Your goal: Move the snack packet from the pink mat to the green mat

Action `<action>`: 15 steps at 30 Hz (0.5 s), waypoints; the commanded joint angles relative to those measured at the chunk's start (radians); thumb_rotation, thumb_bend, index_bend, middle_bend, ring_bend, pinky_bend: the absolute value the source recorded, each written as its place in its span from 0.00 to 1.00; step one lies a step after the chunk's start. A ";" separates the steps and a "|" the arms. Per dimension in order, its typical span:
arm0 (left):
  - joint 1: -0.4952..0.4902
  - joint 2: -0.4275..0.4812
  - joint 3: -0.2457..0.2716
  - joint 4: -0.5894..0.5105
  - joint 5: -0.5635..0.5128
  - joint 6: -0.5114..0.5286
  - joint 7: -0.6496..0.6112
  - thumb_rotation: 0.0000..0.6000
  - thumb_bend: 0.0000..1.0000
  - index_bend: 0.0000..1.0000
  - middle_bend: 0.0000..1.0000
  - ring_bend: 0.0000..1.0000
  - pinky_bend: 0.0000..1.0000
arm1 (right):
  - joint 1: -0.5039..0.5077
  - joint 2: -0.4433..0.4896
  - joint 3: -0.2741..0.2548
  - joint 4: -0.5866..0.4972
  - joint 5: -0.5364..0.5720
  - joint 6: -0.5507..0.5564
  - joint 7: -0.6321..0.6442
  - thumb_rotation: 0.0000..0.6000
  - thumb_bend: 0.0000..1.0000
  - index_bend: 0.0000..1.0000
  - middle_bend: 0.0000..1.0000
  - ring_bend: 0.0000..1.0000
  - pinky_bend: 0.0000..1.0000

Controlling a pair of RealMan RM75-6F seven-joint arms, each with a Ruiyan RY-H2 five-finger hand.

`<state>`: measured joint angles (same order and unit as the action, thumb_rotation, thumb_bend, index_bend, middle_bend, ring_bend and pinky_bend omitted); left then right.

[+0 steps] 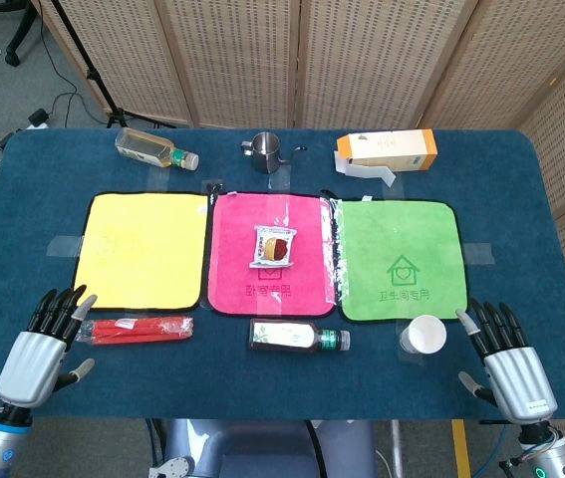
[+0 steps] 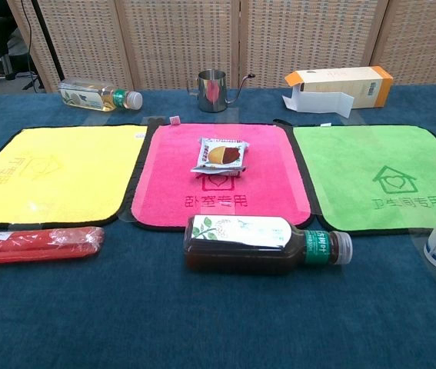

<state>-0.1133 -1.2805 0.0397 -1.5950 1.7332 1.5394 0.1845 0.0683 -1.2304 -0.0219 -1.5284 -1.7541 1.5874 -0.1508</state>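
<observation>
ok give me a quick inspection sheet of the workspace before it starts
surface: blue table with a yellow mat laid flat at the left.
job's things: snack packet lies on the pink mat; green mat bare.
clutter: dark bottle lying in front of the pink mat, paper cup, red packet, clear bottle, metal jug, open carton.
hands: left hand and right hand hover at the near corners, fingers apart, holding nothing.
cables: some on the floor at the far left.
surroundings: woven screens behind the table.
</observation>
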 commanded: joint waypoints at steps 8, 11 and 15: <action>0.002 -0.001 0.002 -0.003 0.008 0.009 0.004 1.00 0.15 0.00 0.00 0.00 0.00 | 0.005 -0.001 0.001 0.003 0.007 -0.013 0.006 1.00 0.18 0.00 0.00 0.00 0.00; 0.004 0.003 0.004 -0.007 0.018 0.020 -0.001 1.00 0.15 0.00 0.00 0.00 0.00 | 0.006 -0.002 0.004 0.003 0.010 -0.013 0.002 1.00 0.18 0.00 0.00 0.00 0.00; 0.010 0.009 0.012 -0.012 0.042 0.040 -0.011 1.00 0.15 0.00 0.00 0.00 0.00 | 0.006 -0.005 0.004 0.002 0.015 -0.017 -0.005 1.00 0.18 0.00 0.00 0.00 0.00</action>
<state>-0.1052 -1.2731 0.0497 -1.6056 1.7713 1.5757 0.1763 0.0740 -1.2351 -0.0174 -1.5265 -1.7400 1.5710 -0.1552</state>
